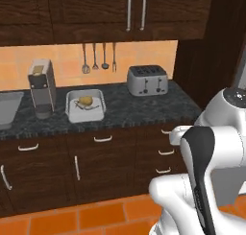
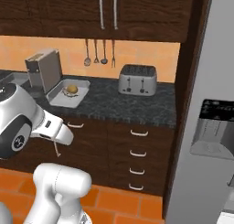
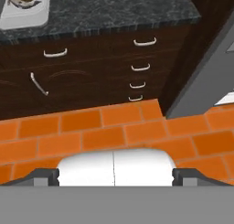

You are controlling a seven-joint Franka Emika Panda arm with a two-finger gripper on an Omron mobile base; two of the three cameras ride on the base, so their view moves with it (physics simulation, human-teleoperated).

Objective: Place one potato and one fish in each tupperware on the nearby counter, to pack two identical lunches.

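Dark worktop [image 1: 144, 109] carrying one tupperware [image 1: 84, 115] already packed with potato [image 1: 86, 101] and fish [image 1: 91, 107], second lunch apparently outstanding, jaws released wide, holding nothing.

Shallow rectangular light-grey plastic tray [image 1: 72, 111] with rounded corners, flat on dark speckled surface [image 1: 139, 107]. Inside, small rounded yellow-brown potato [image 1: 85, 101] resting on slender silvery fish [image 1: 90, 107].

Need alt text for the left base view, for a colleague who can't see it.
A tupperware holding one potato and one fish sits on the dark counter, between a coffee machine and a silver toaster. The robot's white arm rises at lower right.
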